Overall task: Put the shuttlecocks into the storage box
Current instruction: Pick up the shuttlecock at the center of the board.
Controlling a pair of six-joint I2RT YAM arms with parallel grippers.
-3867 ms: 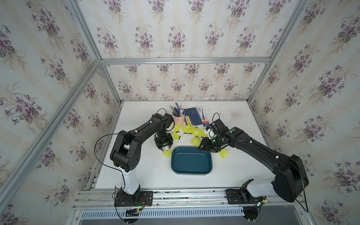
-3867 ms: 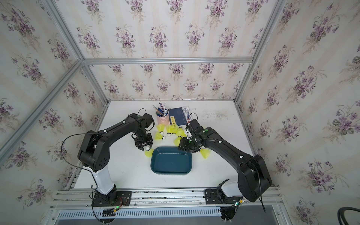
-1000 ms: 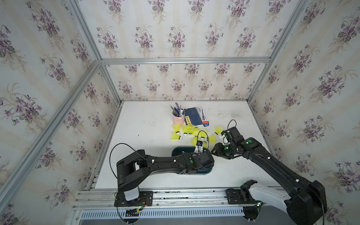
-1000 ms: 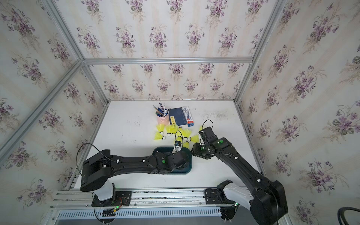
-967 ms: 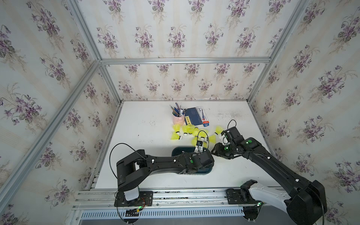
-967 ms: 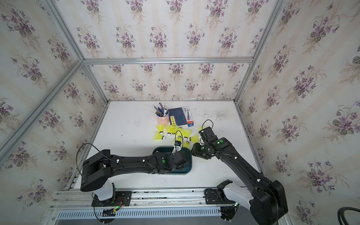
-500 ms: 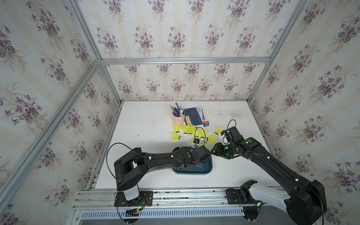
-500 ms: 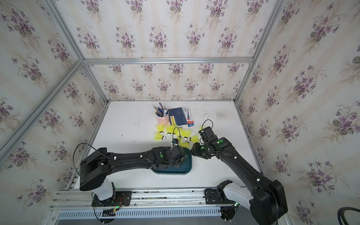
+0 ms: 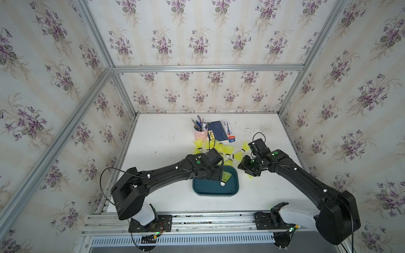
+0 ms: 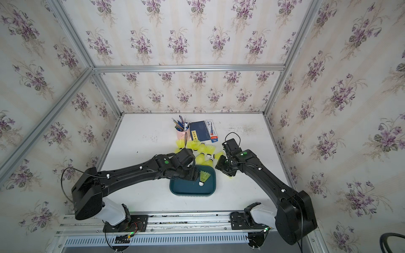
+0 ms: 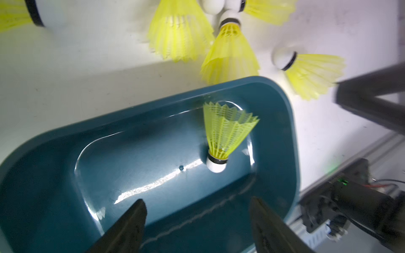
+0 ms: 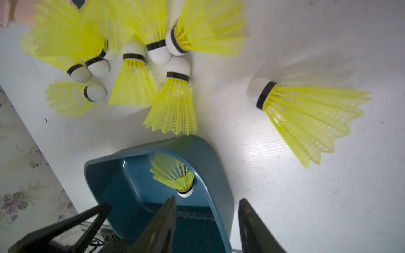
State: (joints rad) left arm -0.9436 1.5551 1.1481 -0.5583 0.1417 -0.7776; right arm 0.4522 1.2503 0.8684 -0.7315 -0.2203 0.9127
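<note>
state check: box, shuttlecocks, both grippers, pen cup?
storage box: on the table, holds one shuttlecock.
that shuttlecock: free of both grippers, tip on the box floor, skirt tilted up.
other shuttlecocks: loose on the table, outside the box.
left gripper: open, empty, over the box.
right gripper: open, empty, at the box's edge.
pen cup: upright, pens in it.

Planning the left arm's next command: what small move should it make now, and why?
Probably raise the left gripper clear of the storage box and toward the loose shuttlecocks: its jaws stand open and empty, one shuttlecock already lies inside, and many more lie on the table.
</note>
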